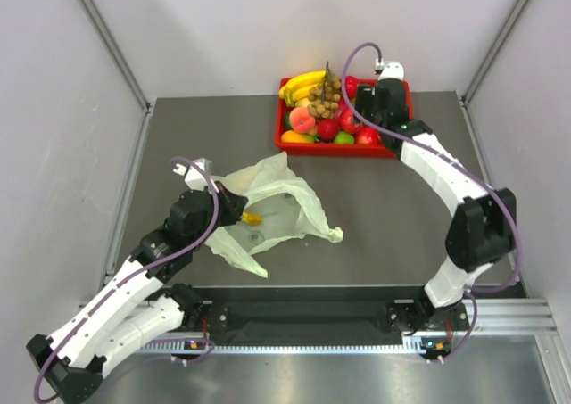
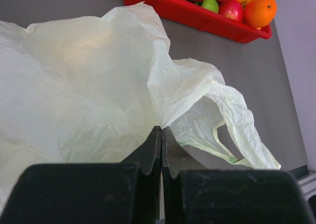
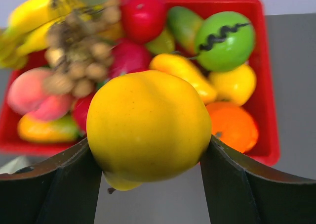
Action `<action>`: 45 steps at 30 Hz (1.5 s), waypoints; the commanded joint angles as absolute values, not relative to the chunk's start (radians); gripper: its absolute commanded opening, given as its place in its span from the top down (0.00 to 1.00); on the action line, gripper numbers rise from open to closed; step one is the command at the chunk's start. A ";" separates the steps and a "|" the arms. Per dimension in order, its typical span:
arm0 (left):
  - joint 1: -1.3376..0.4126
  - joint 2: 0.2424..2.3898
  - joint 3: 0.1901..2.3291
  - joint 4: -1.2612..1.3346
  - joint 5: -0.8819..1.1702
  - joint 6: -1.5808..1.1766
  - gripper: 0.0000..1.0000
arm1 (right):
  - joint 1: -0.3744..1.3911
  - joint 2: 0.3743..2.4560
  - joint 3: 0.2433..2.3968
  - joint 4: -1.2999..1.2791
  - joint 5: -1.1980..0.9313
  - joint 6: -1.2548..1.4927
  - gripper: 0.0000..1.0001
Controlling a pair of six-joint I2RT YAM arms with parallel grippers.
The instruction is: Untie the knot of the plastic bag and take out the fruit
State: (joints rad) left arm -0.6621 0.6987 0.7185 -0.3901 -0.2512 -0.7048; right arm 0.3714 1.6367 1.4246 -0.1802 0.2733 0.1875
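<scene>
Dark grey surface (image 1: 401, 217): open room right of bag, walls close on three sides. Crinkly pale green translucent plastic bag (image 1: 277, 190) spread left of centre, handle loop (image 2: 232, 135) loose. Red plastic tray (image 1: 326, 150) at far edge, heaped: yellow banana bunch (image 1: 303, 83), tan berry cluster (image 1: 326, 96), green dark-marked fruit (image 3: 224, 41). Right hand (image 3: 149, 141) at tray, clamped on round yellow fruit (image 3: 148, 120). Left hand (image 2: 161, 130) fingers together, pinching bag fold. Small yellow piece (image 1: 253, 217) in bag beside it.

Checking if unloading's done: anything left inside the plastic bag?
One small yellow piece shows in the plastic bag, beside the left gripper. Crumpled film covers the rest of the inside, so more fruit cannot be ruled out.
</scene>
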 commanded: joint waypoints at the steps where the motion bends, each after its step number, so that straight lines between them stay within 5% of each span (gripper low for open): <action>1: -0.661 0.654 0.772 -0.411 -0.261 -0.698 1.00 | 0.327 1.718 1.587 -0.117 0.442 0.221 1.00; 15: -0.661 0.618 0.749 -0.426 -0.256 -0.709 1.00 | 0.275 2.238 2.201 -0.328 0.385 0.035 0.78; 22: -0.661 0.598 0.744 -0.437 -0.267 -0.709 1.00 | 0.267 2.263 2.212 -0.321 0.385 -0.038 0.62; 26: -0.663 0.592 0.744 -0.439 -0.262 -0.710 1.00 | 0.268 2.270 2.214 -0.336 0.379 -0.063 0.40; 34: -0.663 0.571 0.758 -0.460 -0.270 -0.713 1.00 | 0.268 2.253 2.215 -0.354 0.356 -0.091 0.14; 45: -0.663 0.560 0.773 -0.468 -0.268 -0.712 1.00 | 0.268 2.018 2.081 -0.347 0.325 -0.032 0.04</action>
